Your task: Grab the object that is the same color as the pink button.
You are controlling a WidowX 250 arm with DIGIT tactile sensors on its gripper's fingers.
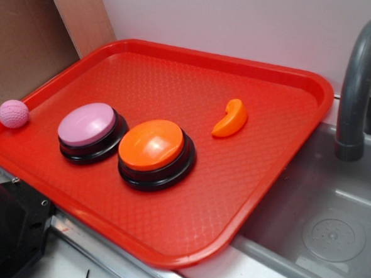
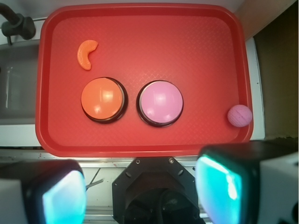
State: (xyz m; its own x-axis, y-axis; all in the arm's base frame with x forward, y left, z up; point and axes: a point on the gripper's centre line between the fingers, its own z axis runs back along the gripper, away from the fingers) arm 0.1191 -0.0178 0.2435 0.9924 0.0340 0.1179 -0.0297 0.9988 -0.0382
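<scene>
A small pink dimpled ball point(image 1: 13, 113) point(image 2: 239, 115), the object, rests at the left corner of the red tray point(image 1: 169, 77) point(image 2: 149, 28), against its rim. The pink button point(image 1: 88, 127) point(image 2: 160, 102) on a black base stands mid-tray, right of the ball in the exterior view. In the wrist view my gripper point(image 2: 142, 193) is open, high above and off the tray's near edge, its two fingers wide apart with nothing between them. The ball lies ahead and to the right of the gripper there. The gripper itself does not show in the exterior view.
An orange button point(image 1: 153, 148) point(image 2: 103, 99) on a black base stands beside the pink one. An orange curved piece point(image 1: 230, 118) point(image 2: 86, 53) lies farther along the tray. A grey sink point(image 1: 330, 231) with a dark faucet point(image 1: 357, 84) borders the tray. The robot's black base point(image 2: 161, 196) sits below the gripper.
</scene>
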